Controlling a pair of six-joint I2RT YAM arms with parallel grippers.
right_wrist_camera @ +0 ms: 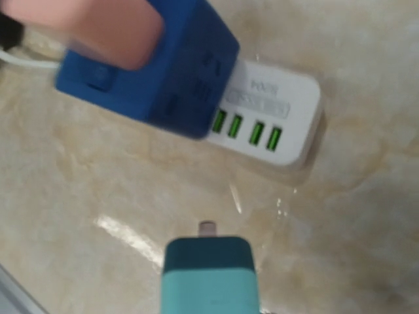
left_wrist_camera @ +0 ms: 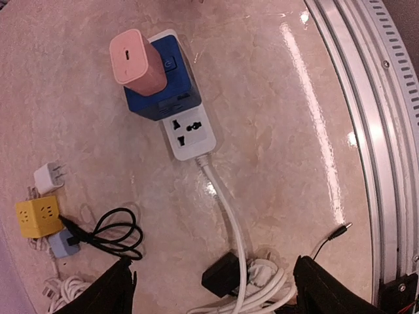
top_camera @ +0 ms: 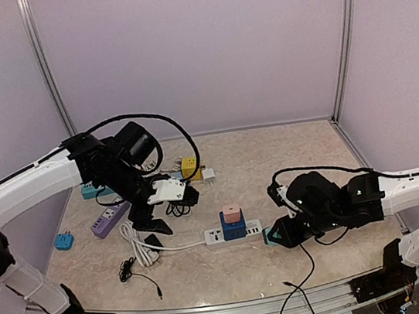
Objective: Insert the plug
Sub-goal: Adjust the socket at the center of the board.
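Right claw (top_camera: 277,233) is clamped on the teal plug (right_wrist_camera: 209,275), low over the worktop (top_camera: 329,171). The plug's small pin points at the USB end of the white power strip (right_wrist_camera: 281,124). Plug sits just beside that end, a gap of bare marble between, not touching. The four green ports face the plug, and the pin is not in any of them. The claw's own fingers are not visible in the right wrist view, only the plug.

A blue cube adapter (left_wrist_camera: 163,91) sits plugged on the strip, with a pink charger (left_wrist_camera: 137,62) on top of it.

Left claw (left_wrist_camera: 215,265) stands wide, gripping nothing, above the coiled white cord (left_wrist_camera: 262,278) and a black plug (left_wrist_camera: 219,278), well apart from the teal plug. A yellow cube (left_wrist_camera: 38,217) and a small white charger (left_wrist_camera: 49,176) lie off to the side.
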